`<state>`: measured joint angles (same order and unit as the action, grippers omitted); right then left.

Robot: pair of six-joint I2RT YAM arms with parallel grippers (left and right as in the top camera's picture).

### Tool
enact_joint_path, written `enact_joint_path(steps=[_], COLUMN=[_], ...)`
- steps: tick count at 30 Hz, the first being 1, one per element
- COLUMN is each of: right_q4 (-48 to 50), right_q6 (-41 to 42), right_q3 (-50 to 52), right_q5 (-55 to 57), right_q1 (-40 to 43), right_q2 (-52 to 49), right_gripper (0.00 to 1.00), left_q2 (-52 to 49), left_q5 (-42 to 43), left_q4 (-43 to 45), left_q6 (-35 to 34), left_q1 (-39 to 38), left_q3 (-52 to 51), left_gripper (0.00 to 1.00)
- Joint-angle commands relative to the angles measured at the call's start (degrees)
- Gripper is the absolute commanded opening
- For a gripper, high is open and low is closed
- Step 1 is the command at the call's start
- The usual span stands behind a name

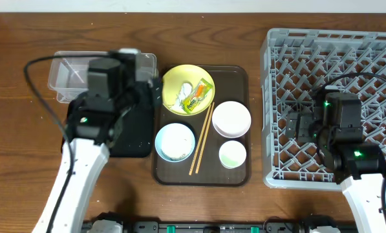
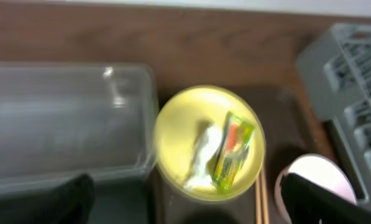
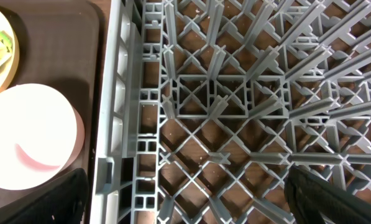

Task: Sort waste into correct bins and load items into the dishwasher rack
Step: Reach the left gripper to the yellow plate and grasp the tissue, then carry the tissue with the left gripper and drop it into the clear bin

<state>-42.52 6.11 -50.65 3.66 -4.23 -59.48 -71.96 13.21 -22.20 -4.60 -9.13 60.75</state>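
The yellow plate (image 1: 187, 88) on the brown serving tray (image 1: 239, 77) holds the green-and-yellow wrapper (image 1: 198, 96) and white tissue (image 1: 182, 94); both show in the left wrist view, wrapper (image 2: 233, 149), tissue (image 2: 199, 159). The light blue bowl (image 1: 174, 142), pinkish-white bowl (image 1: 231, 119), pale cup (image 1: 232, 154) and chopsticks (image 1: 202, 138) lie on the tray. My left gripper (image 1: 155, 92) is open and empty, left of the plate, above the clear tub (image 1: 68, 72) and black tray (image 1: 131, 136). My right gripper (image 1: 296, 125) is open and empty over the grey rack (image 1: 335, 45), at its left wall (image 3: 120, 124).
The rack stands at the right of the wooden table. The serving tray lies between the bins and the rack. The pinkish-white bowl (image 3: 30, 137) sits close to the rack's left wall. Cables run from both arms.
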Motion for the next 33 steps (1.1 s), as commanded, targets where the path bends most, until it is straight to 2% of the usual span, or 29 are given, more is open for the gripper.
enact_joint_path(steps=[1,6,14,28,33], right_q4=[-0.02,-0.09,-0.33,-1.29,-1.31], right_q6=[0.7,0.7,0.7,0.7,0.7], right_q3=[-1.31,-1.31,-1.31,-1.31,-1.31], right_q5=[-0.07,-0.07,-0.07,-0.28,-0.28], right_q1=[0.83,0.83,0.83,0.83,0.83], right_q2=[0.44,0.44,0.44,0.44,0.44], right_gripper=[0.99,0.99,0.99,0.99,0.99], left_q2=[-5.51,-15.19,-27.28,-34.77,-37.0], left_q5=[0.66,0.7,-0.44,-3.82,-3.85], left_q4=[4.11,7.45,12.46,24.41,27.5], left_q6=[2.27,2.27,2.23,2.21,2.23], left_q1=[-3.02,-6.78,-10.27,-10.25,-10.25], left_q3=[1.07,1.07,1.07,1.07,1.07], left_gripper=[0.98,0.96,0.86,0.82,0.73])
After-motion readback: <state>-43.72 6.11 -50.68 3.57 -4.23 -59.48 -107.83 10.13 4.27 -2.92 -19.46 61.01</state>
